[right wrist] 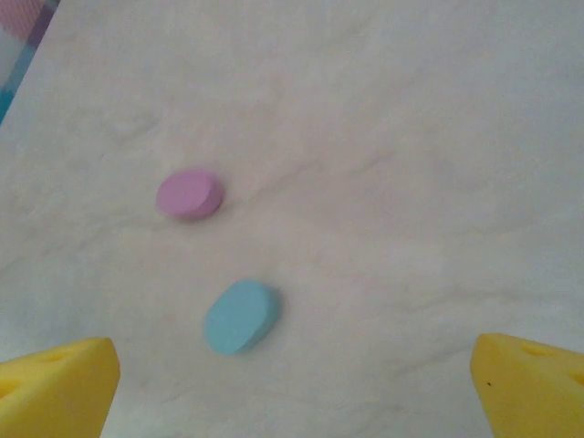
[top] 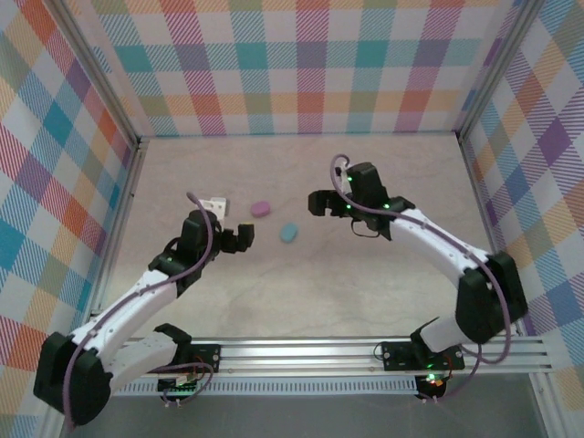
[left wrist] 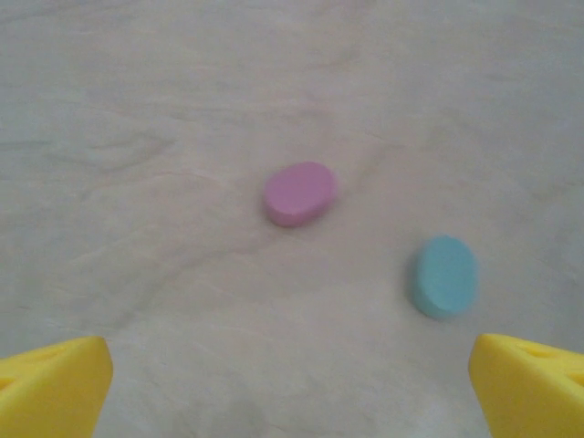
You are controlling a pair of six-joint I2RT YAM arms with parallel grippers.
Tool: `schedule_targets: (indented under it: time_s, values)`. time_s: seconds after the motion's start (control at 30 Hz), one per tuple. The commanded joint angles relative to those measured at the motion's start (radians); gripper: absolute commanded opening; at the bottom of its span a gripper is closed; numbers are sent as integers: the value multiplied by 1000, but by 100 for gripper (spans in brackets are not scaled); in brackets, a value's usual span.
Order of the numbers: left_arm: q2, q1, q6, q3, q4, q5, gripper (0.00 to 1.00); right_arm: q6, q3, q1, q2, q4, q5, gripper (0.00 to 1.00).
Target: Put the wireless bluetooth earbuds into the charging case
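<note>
At the middle of the table (top: 365, 292) we saw the pink case (top: 262, 209) lying just behind and left of the blue case (top: 289, 234), both closed. The left fingers (left wrist: 55, 388) and right fingers (right wrist: 59, 383) gaped wide, empty. Pink lay straight ahead of the left arm, and we judged blue nearer the right.

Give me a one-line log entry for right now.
left tool: open, empty | right tool: open, empty | pink charging case: closed, on table | blue charging case: closed, apart from pink
</note>
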Motion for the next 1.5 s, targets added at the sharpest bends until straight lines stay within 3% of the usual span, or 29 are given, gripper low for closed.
schedule_targets:
  time_s: [0.0,0.23,0.27,0.37,0.5,0.63,0.77,0.9,0.97,1.03,1.47]
  values:
    - [81,71,25,41,129,-78,100,-154,-130,-30,-56,97,278,100]
    - [256,174,94,-50,370,-176,100,-250,-386,-164,-100,402,464,100]
    - [271,179,105,-62,400,-185,100,-230,-375,-187,-108,350,461,100]
    - [302,204,104,-111,521,-160,100,-280,-412,-227,-127,419,439,100]
    - [361,221,178,-147,637,-133,100,-376,-529,-269,-119,658,429,100]
    - [437,266,193,-195,818,-98,100,-361,-665,-353,-67,947,316,100]
    - [546,344,127,-200,908,-20,100,-353,-697,-412,9,1077,231,100]
    - [547,352,137,-199,898,24,100,-345,-714,-439,124,1236,188,100]
    - [547,352,137,-196,896,28,100,-318,-651,-458,102,1067,163,100]
    - [547,354,138,-196,897,28,100,-293,-653,-496,99,1066,114,100]
    - [546,351,139,-198,900,28,100,-299,-655,-494,99,1072,112,100]
